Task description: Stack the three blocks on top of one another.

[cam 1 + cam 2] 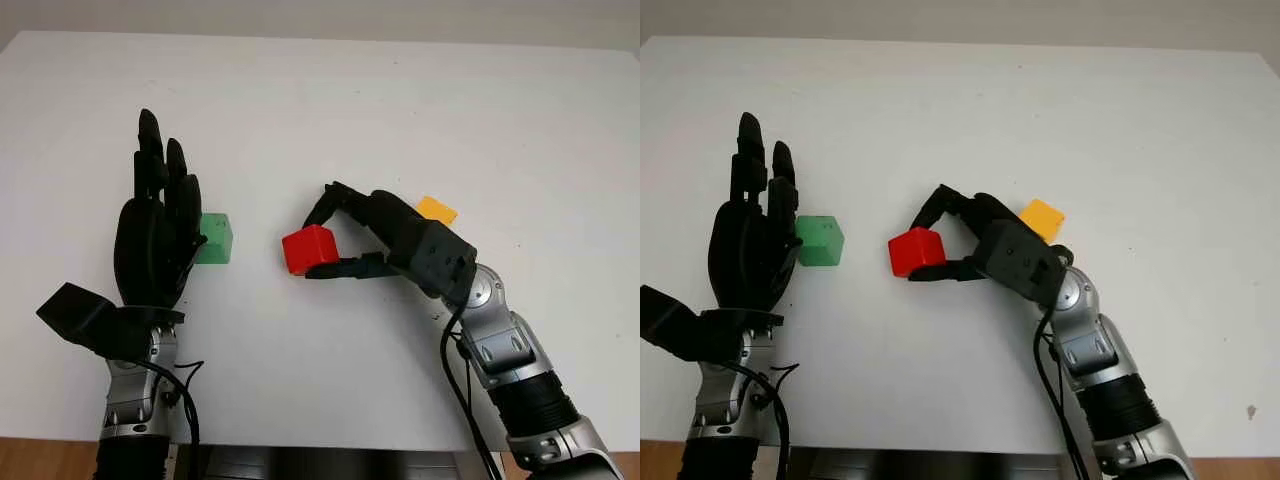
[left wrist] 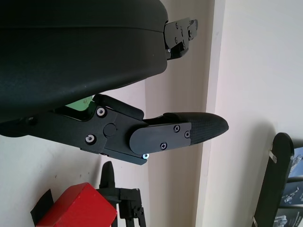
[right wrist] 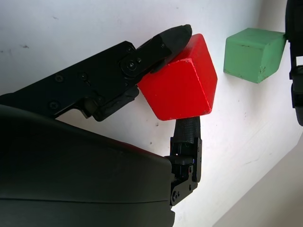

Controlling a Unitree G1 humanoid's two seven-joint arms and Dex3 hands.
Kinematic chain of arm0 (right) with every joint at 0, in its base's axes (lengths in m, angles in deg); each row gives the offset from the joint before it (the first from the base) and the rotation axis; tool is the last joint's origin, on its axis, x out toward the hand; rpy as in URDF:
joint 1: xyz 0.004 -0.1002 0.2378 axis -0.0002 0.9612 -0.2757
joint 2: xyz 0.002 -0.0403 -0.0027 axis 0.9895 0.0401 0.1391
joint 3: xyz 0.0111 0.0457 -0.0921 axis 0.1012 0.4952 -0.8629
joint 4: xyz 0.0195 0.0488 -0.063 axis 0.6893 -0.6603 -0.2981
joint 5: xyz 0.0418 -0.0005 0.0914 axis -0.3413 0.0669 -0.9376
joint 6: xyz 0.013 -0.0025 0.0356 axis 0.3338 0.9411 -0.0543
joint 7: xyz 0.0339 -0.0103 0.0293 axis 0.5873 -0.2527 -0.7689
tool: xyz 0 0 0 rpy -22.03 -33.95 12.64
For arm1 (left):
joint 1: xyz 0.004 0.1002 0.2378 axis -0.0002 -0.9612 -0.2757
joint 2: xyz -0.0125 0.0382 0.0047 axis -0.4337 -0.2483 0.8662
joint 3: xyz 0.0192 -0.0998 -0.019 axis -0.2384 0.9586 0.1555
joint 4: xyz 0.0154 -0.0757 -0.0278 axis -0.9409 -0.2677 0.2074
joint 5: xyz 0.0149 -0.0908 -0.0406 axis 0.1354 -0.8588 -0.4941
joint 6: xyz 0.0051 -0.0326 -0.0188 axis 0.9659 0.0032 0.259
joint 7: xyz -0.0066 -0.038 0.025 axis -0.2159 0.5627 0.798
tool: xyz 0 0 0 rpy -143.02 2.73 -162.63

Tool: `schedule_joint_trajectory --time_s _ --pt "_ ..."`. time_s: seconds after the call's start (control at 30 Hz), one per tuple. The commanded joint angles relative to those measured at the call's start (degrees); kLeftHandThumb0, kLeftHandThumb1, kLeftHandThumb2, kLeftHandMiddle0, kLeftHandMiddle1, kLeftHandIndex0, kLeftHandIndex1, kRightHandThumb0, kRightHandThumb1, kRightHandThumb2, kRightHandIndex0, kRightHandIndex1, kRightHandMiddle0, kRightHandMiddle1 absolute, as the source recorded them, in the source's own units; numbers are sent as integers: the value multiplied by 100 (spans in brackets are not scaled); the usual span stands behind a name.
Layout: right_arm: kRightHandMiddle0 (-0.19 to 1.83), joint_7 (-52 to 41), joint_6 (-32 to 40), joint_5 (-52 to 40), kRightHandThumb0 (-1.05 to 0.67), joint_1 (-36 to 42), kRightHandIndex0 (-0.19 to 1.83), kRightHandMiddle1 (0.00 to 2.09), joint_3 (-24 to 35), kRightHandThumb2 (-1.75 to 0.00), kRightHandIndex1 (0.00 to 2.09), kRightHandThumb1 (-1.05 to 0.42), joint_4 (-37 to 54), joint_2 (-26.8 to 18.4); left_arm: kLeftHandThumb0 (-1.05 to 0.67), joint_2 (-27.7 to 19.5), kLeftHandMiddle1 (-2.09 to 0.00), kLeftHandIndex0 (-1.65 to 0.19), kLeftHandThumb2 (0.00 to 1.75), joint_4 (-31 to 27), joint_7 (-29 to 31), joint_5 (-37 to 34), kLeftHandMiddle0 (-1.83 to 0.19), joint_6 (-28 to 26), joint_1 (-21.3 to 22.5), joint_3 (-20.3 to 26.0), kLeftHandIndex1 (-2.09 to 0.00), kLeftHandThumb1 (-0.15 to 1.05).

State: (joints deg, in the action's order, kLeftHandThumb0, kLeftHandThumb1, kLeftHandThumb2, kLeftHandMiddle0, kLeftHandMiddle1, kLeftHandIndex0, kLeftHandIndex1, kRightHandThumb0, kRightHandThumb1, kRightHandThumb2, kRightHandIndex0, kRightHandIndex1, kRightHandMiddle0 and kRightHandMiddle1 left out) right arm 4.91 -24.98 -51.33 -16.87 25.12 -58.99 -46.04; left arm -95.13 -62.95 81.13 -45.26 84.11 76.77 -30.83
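No stacking was found done: the three blocks were seen apart on the table [image 1: 420, 90]. The red block [image 1: 309, 249] was gripped by the right hand [image 1: 345, 240], between the green block [image 1: 215, 238] and yellow block [image 1: 437, 210]. The left hand [image 1: 155, 235] was held open beside the green block.

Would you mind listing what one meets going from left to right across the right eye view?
Left hand, open beside the green block → green block → red block, pinched by the right hand → right hand → yellow block, all on the white table.
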Motion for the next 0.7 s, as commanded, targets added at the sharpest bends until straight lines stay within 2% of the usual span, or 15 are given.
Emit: schedule_joint_trajectory --time_s 0.0,0.33,0.67 --pt "29 89 -78 162 -45 50 12 175 -62 -5 3 -97 115 -86 -65 -20 0 19 51 -94 -5 17 19 2 -48 4 0 105" --pt "29 306 -4 693 -44 26 13 178 -127 -6 3 -98 219 -160 -65 -60 0 19 52 -102 35 25 19 18 -62 9 0 105" --pt "28 618 -334 1284 -48 65 15 175 -251 -6 4 -100 334 -382 -64 -66 0 19 53 -85 24 7 19 23 -50 31 0 105"
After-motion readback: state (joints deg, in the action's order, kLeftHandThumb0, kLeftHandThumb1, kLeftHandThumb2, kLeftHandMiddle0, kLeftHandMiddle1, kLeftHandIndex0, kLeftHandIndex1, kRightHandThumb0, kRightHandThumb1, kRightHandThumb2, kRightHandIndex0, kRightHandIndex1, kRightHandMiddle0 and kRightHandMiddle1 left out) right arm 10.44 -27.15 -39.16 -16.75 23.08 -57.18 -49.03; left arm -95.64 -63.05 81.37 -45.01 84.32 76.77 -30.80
